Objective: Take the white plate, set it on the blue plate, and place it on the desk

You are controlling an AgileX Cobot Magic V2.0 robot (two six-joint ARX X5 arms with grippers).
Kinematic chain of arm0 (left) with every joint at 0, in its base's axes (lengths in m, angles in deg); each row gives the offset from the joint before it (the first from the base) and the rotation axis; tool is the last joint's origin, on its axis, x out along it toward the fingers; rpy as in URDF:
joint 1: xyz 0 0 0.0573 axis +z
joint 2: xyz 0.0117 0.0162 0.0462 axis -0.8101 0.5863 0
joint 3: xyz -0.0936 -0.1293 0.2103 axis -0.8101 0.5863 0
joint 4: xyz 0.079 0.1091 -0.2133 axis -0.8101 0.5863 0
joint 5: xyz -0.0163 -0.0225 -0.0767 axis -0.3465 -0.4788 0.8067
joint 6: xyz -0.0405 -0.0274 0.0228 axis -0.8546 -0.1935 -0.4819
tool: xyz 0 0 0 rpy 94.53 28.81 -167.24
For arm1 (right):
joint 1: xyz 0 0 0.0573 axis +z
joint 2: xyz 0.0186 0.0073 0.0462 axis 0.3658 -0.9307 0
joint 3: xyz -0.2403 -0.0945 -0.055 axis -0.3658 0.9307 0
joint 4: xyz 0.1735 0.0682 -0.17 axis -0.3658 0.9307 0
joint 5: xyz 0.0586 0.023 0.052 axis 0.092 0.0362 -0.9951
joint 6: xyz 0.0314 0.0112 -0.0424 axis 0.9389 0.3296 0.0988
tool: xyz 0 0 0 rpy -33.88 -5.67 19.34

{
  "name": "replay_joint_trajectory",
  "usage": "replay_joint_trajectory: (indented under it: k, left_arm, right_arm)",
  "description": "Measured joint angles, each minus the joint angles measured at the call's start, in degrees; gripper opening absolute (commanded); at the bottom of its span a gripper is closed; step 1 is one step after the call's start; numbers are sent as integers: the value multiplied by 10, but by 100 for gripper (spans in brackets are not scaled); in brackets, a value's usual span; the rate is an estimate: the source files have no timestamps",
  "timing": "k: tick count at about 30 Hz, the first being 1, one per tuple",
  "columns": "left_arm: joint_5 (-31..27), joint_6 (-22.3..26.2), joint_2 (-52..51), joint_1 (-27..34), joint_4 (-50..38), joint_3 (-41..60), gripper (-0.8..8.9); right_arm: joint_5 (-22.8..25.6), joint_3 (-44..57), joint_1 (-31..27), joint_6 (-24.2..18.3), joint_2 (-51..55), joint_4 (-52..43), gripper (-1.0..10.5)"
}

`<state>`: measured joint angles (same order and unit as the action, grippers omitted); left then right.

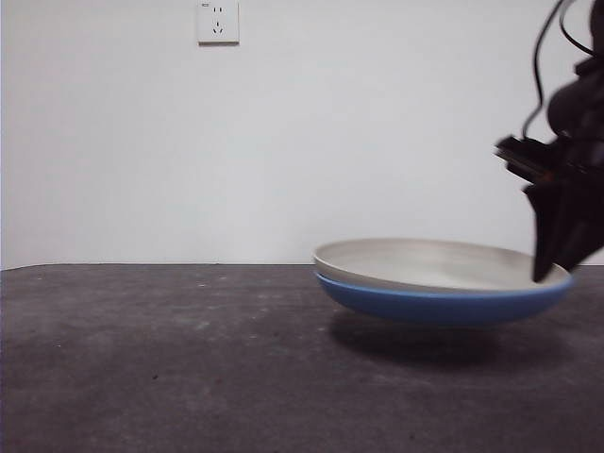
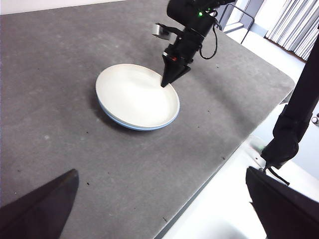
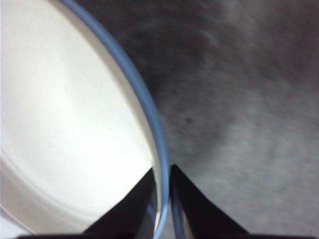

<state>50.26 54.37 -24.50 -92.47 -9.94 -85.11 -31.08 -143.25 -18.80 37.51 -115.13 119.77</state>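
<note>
The white plate [image 1: 429, 264] is sitting nested inside the blue plate [image 1: 444, 304], and the pair is hanging in the air above the surface [image 1: 189, 359], tilted slightly, with a dark shadow lying on the surface beneath them. In the left wrist view the stack is hovering over the middle of the surface, nearer its far edge than its near one.

The right claw [image 3: 162, 199] is pinching the stacked rims from above, one jaw lying over the white plate's inner face and the other outside the blue plate's rim, so it is gripping both plates together at one edge. In the front view this claw is reaching down from the upper right side, dark and bulky, with cables [image 1: 547, 47] looping above it.

The left claw [image 2: 159, 209] is hanging well apart from the plates, over the near edge of the surface, its two jaws standing wide apart with nothing between them.

A wall socket [image 1: 218, 21] is showing on the white wall behind.
</note>
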Motion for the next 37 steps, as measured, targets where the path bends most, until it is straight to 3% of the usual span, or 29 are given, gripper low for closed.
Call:
replay_joint_trajectory:
  k: [17, 37]
  left_arm:
    - [0, 11, 0, 0, 0, 0, 564]
    - [0, 12, 0, 0, 0, 0, 564]
  right_arm:
    - [-4, -10, 126, 89, -46, -68, 9]
    - [-18, -10, 138, 111, -74, -103, 9]
